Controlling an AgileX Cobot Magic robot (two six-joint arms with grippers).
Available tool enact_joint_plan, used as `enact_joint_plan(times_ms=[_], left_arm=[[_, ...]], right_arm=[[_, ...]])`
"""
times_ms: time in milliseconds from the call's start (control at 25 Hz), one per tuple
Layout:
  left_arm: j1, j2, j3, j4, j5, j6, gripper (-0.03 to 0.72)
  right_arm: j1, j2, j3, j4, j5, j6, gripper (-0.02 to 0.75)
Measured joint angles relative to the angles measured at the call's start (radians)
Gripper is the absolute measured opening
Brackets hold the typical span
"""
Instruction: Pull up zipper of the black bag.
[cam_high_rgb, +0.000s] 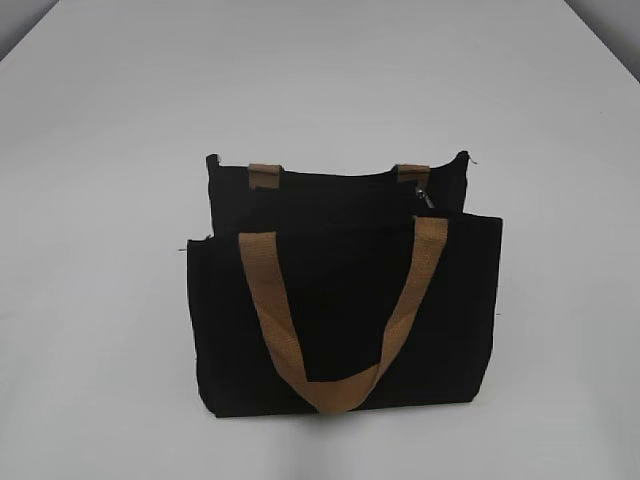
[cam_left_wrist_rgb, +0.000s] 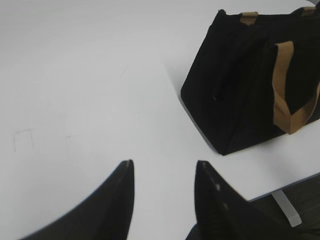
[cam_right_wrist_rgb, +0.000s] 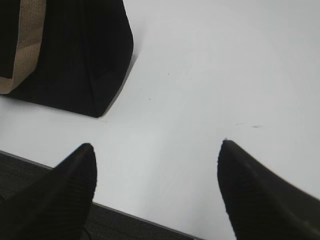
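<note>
Item: rectangular black fabric tote bag (cam_high_rgb: 345, 320) with tan webbing handles (cam_high_rgb: 340, 310), standing upright mid-way across the plain white counter (cam_high_rgb: 100, 150).

Fitting: small silvery metal zipper pull tab (cam_high_rgb: 427, 195), hanging at the right end of the bag's top edge, just below the rear handle's right anchor.

Handling, as judged: cloth soft and light, likely to slump or slide when tugged; one gripper should steady the fabric beside the zip line while the other pinches the thin, slippery tab.

Left gripper (cam_left_wrist_rgb: 164, 172): jaws parted, empty, over bare counter, well apart from the bag.

Right gripper (cam_right_wrist_rgb: 157, 152): jaws spread wide, empty, near the bag's corner, not touching.
</note>
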Motion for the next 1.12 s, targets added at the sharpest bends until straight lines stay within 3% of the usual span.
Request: enact_joint_plan(times_ms=[160, 240, 440, 560, 1120], left_arm=[[0.018, 0.0, 0.0, -0.001, 0.0, 0.0, 0.303], [0.075, 0.0, 0.0, -0.001, 0.0, 0.0, 0.301], [0.298, -0.001, 0.001, -0.003, 0.0, 0.0, 0.29], [0.369, -0.015, 0.002, -0.003, 0.0, 0.0, 0.286], [0.38, -0.023, 0.003, -0.003, 0.0, 0.0, 0.28]], right_arm=[[-0.045, -0.007, 0.0, 0.007, -0.001, 0.0, 0.581], [-0.08, -0.016, 0.0, 0.013, -0.001, 0.0, 0.581], [-0.155, -0.016, 0.001, 0.019, -0.001, 0.0, 0.581], [-0.174, -0.016, 0.001, 0.02, -0.001, 0.0, 0.581], [-0.181, -0.016, 0.001, 0.023, -0.002, 0.0, 0.58]])
